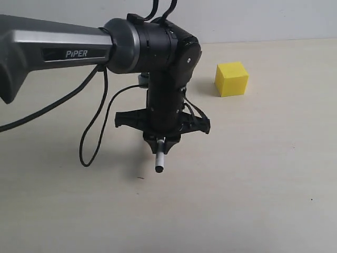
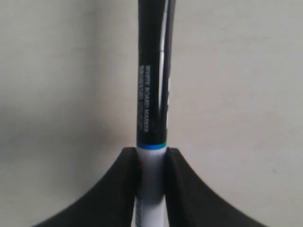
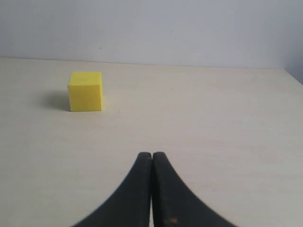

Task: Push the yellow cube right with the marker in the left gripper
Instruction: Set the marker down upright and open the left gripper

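Pale beige counter (image 1: 274, 205) against a plain white wall. Stretched in from the left edge, a grey-and-black arm (image 1: 63, 50), wrist bent downward. Under it the left gripper (image 1: 160, 141), clamped snugly round the white barrel of the marker (image 1: 159, 158), one end poking out below the fingers. Right gripper (image 3: 151, 158) pinched fully together, nothing between. Yellow cube (image 1: 231, 79) sitting flat near the far edge, right of middle.

Probably best from here: bring the marker round to the cube's left face, lower it to just above the counter, then sweep right slowly in a straight line. Meet that face at its middle to avoid spinning the cube. Hold firm against slipping.

Cube well apart from the marker-holding jaws, off to their right and nearer the far edge; no contact yet.
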`<state>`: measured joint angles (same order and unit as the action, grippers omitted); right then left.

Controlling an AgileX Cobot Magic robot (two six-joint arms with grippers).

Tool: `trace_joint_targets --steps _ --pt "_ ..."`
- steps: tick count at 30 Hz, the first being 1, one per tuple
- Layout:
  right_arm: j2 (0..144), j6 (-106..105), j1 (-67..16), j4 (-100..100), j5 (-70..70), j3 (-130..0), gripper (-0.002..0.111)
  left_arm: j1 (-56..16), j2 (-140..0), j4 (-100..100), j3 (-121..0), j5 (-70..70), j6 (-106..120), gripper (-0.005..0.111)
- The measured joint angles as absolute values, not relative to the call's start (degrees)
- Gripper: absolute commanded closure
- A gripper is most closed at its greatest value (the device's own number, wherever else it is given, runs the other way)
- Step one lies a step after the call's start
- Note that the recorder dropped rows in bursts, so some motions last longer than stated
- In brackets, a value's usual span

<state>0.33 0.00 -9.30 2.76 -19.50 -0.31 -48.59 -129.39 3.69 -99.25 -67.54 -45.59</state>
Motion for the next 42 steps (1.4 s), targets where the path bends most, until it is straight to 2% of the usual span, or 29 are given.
trace_joint_targets --steps 16,31,34,42 --pt "0.3 0.0 -9.3 2.8 -19.5 -0.3 0.108 -44.6 -129.4 3.4 -98.7 -61.8 -49.6 0.107" --pt "0.3 0.0 -9.3 2.8 -19.5 -0.3 0.108 -44.6 -131.7 3.4 -98.7 -58.6 -49.7 0.106" --pt "0.3 0.0 -9.3 2.8 -19.5 -0.3 0.108 -44.6 -131.8 3.4 -98.7 -58.9 -49.7 0.099" --pt "0.3 0.0 -9.3 2.8 -19.5 -0.3 0.108 -44.6 -131.8 3.4 -98.7 -59.4 -49.1 0.070"
